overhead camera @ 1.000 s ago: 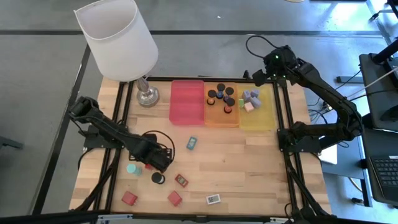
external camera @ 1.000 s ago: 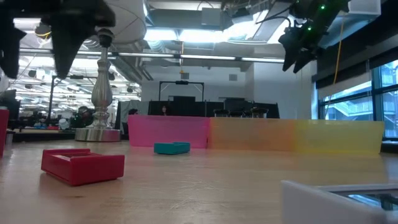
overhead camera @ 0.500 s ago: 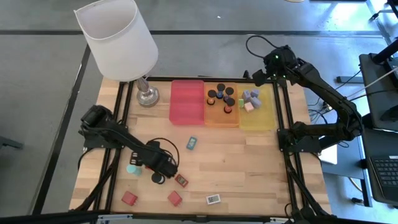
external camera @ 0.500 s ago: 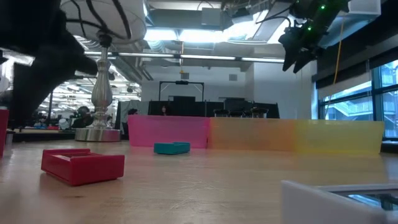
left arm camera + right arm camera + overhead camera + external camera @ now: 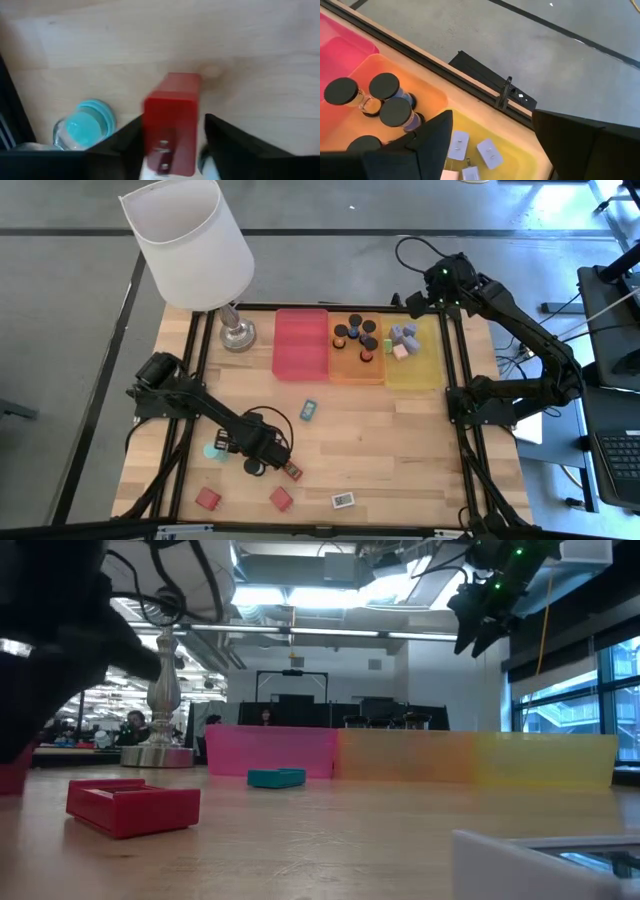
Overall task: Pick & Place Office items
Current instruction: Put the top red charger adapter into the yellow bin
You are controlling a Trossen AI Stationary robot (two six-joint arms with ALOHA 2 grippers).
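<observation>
While I am watching from overhead, my left gripper point(image 5: 277, 461) is sitting low over the near-left part of the table point(image 5: 400, 440), and through its wrist camera I am seeing a red flat block point(image 5: 172, 122) lying between its two fingers point(image 5: 227, 142); the jaws are spread to either side of it, and I cannot tell whether they are touching it yet. A teal-topped cylinder point(image 5: 82, 127) is standing just beside the block on the wood, and a black-topped cylinder point(image 5: 253, 467) is crowding in close beside the gripper. Two more red blocks point(image 5: 208, 499) are lying nearer the front edge, a white flat block point(image 5: 343, 500) is lying further right, and a teal block point(image 5: 308, 410) is lying nearer the trays. My right gripper point(image 5: 490, 135) is hanging above the yellow tray point(image 5: 425, 365), its fingers apart and holding nothing; cubes are lying in that tray, cylinders are standing in the orange tray point(image 5: 350, 370), and the red tray point(image 5: 300, 345) is sitting beside the lamp point(image 5: 190, 245).
</observation>
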